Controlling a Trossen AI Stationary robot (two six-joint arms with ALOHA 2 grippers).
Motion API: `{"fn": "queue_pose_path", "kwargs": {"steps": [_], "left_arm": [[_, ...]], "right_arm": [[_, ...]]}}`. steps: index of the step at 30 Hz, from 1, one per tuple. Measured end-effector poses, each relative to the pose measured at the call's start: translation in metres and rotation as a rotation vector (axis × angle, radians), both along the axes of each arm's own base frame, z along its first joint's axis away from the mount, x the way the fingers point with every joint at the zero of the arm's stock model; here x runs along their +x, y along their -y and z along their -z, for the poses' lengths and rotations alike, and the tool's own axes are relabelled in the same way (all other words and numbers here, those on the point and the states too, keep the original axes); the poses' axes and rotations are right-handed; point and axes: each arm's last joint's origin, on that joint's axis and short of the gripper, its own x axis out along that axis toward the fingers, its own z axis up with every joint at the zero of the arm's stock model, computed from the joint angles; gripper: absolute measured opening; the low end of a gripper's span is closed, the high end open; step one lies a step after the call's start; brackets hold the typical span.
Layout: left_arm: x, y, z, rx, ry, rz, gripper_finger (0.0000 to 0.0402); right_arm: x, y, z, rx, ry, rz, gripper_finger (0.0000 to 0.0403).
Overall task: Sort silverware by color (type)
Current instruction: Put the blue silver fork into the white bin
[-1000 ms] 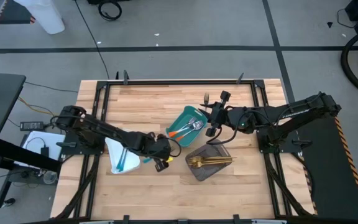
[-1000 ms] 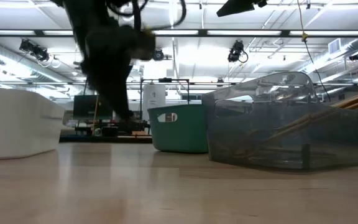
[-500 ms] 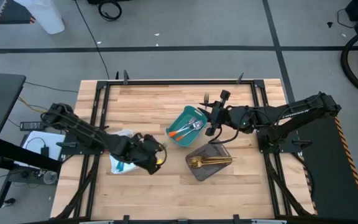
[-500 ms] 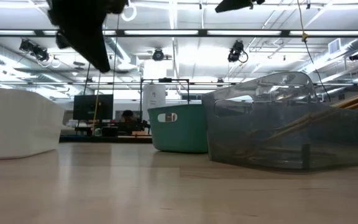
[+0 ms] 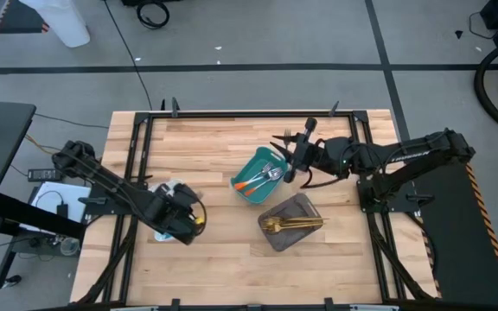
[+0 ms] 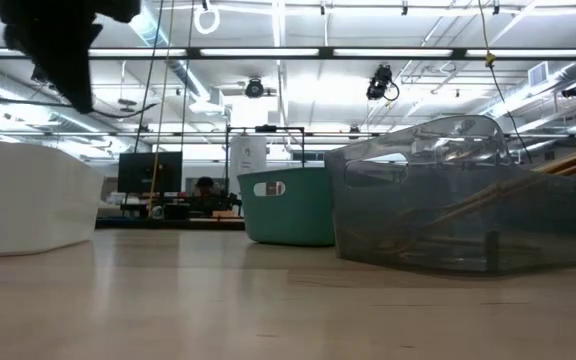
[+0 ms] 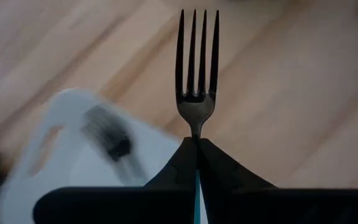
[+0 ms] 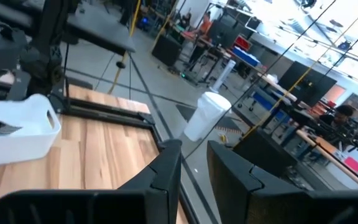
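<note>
Pale wooden table [image 5: 232, 147] on a dark frame, amid a grey taped floor; behind it, in the low view, a bright hall of ceiling lights, monitors and a seated person [image 6: 204, 186].

On the table: grey tray [image 5: 304, 210] with gold silverware [image 5: 288, 224] inside, near the front; teal tray [image 5: 254, 163] with orange-handled silverware [image 5: 259, 180], just behind it; white tray [image 5: 164, 228] at the left, mostly under the left arm.

Left tool [image 5: 182, 226] above the white tray, fingers closed on a teal-handled fork [image 7: 197, 74]; tines jutting forward past the fingertips, a strip of teal handle between them, the white tray [image 7: 67, 149] and another utensil inside it blurred below.

Right tool [image 5: 294, 159] raised just beside the teal tray's right edge, fingers [image 8: 160, 174] narrowly apart, nothing between them.

Compared with one second ago: left tool drawn back leftward from the open wood between the trays to over the white tray; right tool tilted upward, little displaced.
</note>
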Motion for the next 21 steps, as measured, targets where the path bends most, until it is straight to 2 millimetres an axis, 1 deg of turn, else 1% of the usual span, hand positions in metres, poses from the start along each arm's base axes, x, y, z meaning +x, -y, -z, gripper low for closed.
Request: {"fn": "queue_pose_path", "kwargs": {"steps": [3,8,12,17,21], "left_arm": [[-0.011,-0.002,-0.001,0.035,-0.051,-0.048,0.0012],[-0.022,-0.005,0.001,0.094,-0.097,-0.127,0.0012],[-0.026,-0.007,0.010,0.097,-0.119,-0.163,0.0012],[-0.034,-0.011,0.028,0.092,-0.178,-0.229,0.0012],[-0.039,-0.015,0.037,0.106,-0.188,-0.280,0.0012]], "right_arm": [[0.001,0.006,-0.001,0.009,0.019,-0.012,0.0089],[0.002,0.012,-0.001,0.028,0.025,-0.031,0.0089],[0.002,0.013,-0.001,0.042,0.032,-0.038,0.0089],[0.002,0.012,-0.001,0.043,0.031,-0.046,0.0089],[0.002,0.010,-0.001,0.044,0.031,-0.053,0.0089]]}}
